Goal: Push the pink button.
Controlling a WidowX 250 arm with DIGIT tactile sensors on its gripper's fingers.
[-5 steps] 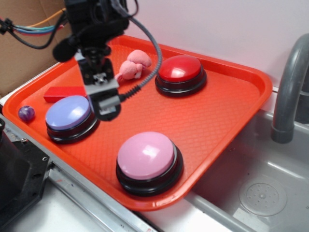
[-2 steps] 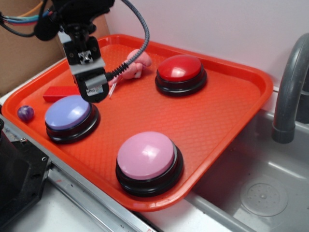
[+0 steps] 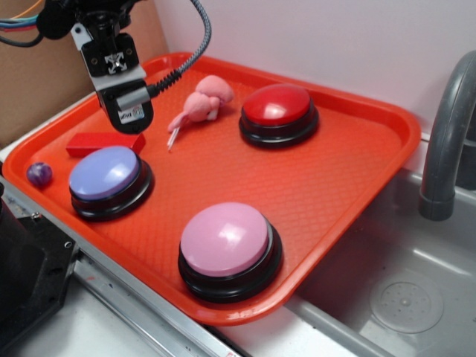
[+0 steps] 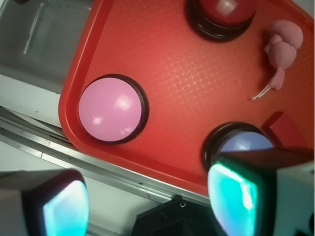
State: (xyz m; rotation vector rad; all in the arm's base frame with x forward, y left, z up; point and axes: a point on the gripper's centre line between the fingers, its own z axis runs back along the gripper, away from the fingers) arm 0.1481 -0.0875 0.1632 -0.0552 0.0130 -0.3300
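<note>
The pink button (image 3: 227, 238) is a glossy pale-pink dome on a black base, sitting at the front of the orange tray (image 3: 338, 175). In the wrist view the pink button (image 4: 110, 108) lies at the left, by the tray's edge. My gripper (image 3: 126, 115) hangs high over the tray's front left edge, well away from the pink button. Its two fingers stand wide apart in the wrist view, so the gripper (image 4: 147, 199) is open with nothing between them.
A lavender-blue button (image 3: 104, 172) sits at the tray's left and a red button (image 3: 277, 104) at the back. A pink plush toy (image 3: 204, 100), a red block (image 3: 104, 141) and a purple ball (image 3: 39, 174) also lie on the tray. A grey faucet (image 3: 446, 134) and sink (image 3: 401, 297) are at the right.
My gripper has risen and drawn back to the left. The buttons have not moved.
</note>
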